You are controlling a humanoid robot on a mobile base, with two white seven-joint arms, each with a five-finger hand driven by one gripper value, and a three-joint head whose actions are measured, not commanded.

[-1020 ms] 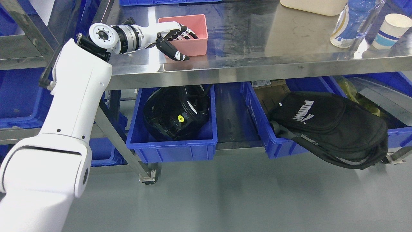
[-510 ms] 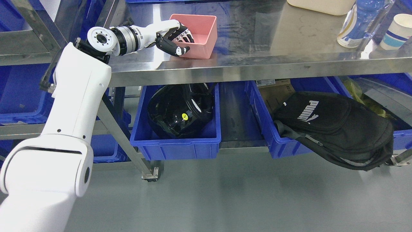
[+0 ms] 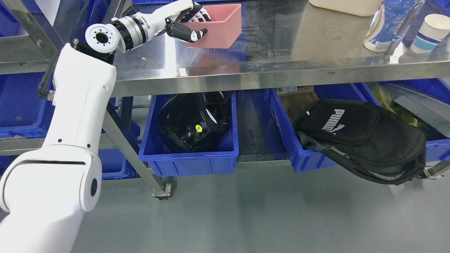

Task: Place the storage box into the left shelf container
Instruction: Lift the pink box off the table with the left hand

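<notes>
A small pink storage box (image 3: 218, 28) is held above the steel table top (image 3: 281, 52), lifted clear of it and tilted. My left hand (image 3: 191, 23) is shut on the box's left wall, fingers inside and thumb outside. The left arm comes up from the lower left. Blue shelf containers (image 3: 21, 105) sit on the rack at the left, behind the arm. My right arm is out of view.
Under the table a blue bin (image 3: 190, 154) holds a black helmet (image 3: 193, 121), and another holds a black bag (image 3: 362, 140). A water bottle (image 3: 381, 24), a paper cup (image 3: 427, 33) and a cream box (image 3: 344, 5) stand at the table's right back.
My left hand closed on the pink box and lifted it off the table, up and slightly right. The camera has shifted a little.
</notes>
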